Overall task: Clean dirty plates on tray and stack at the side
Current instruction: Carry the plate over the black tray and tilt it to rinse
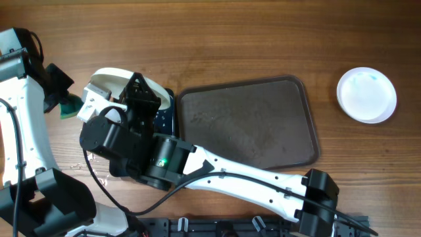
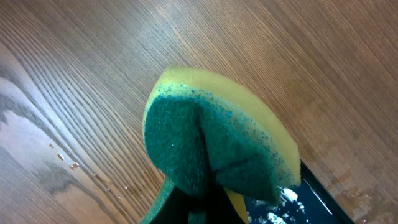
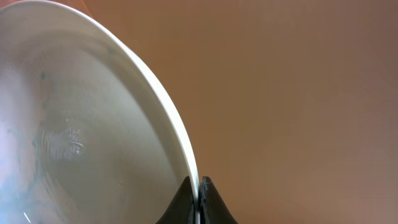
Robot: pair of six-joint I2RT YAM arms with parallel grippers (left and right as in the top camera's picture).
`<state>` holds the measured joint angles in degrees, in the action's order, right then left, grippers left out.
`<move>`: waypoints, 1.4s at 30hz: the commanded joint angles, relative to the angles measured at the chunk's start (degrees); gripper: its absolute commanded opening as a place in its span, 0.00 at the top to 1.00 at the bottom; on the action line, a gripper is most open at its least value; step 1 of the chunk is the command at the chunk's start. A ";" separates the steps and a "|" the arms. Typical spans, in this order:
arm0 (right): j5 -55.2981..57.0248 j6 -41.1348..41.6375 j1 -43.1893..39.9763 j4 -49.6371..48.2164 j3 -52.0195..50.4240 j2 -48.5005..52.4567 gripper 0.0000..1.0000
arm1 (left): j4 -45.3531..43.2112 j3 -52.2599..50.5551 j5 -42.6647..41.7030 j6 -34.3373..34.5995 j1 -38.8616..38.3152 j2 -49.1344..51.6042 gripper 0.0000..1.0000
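My right gripper (image 1: 136,90) is shut on the rim of a white plate (image 1: 112,80) and holds it tilted over the table's left side. In the right wrist view the jaws (image 3: 199,190) pinch the plate's edge, and the plate (image 3: 74,137) is wet with faint teal specks. My left gripper (image 1: 64,105) is shut on a green and yellow sponge (image 2: 211,143), just left of the held plate and apart from it. The dark brown tray (image 1: 247,122) holds no plates. A white plate (image 1: 366,94) with a faint blue tint lies on the table at the far right.
A small glossy black tray (image 1: 166,113) with foam on it lies under my right wrist, left of the brown tray; it also shows in the left wrist view (image 2: 292,202). Water drops wet the wood near the left arm (image 1: 92,168).
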<state>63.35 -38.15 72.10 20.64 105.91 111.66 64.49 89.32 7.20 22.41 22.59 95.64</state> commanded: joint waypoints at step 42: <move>-37.53 38.82 -10.91 29.18 1.70 3.50 0.96 | 1.09 0.26 -0.35 0.83 3.30 6.49 0.96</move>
<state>49.74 -15.09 63.88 46.74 106.54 115.18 65.63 89.30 7.25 22.46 25.67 102.37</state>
